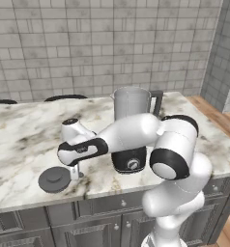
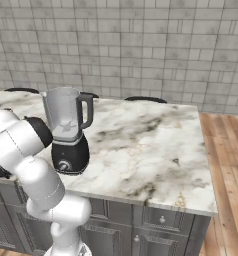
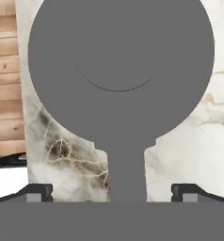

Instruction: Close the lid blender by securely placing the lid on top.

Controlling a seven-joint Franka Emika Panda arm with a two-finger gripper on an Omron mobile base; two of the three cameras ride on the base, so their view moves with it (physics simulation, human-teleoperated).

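Note:
The lid (image 1: pixel 53 179), a flat dark-grey disc, lies on the marble counter (image 1: pixel 20 140) near its front edge, left of the blender. In the hand view the lid (image 3: pixel 121 70) looms large and its tab (image 3: pixel 127 174) points down between my two fingertips. My gripper (image 1: pixel 74 172) hangs just right of the lid, low over the counter. The gripper (image 3: pixel 113 193) is open, its fingers wide of the tab on both sides and not touching it. The blender (image 1: pixel 131 103) stands upright with an open-topped clear jar on a black base (image 1: pixel 129 161). From the right, the blender (image 2: pixel 64 115) is partly behind my arm.
Dark chair backs show behind the counter's back edge, also seen from the right. The counter's front edge (image 1: pixel 39 198) runs just below the lid. Wooden floor (image 2: pixel 226 165) lies right of the counter. Bare marble (image 2: pixel 141 145) stretches right of the blender.

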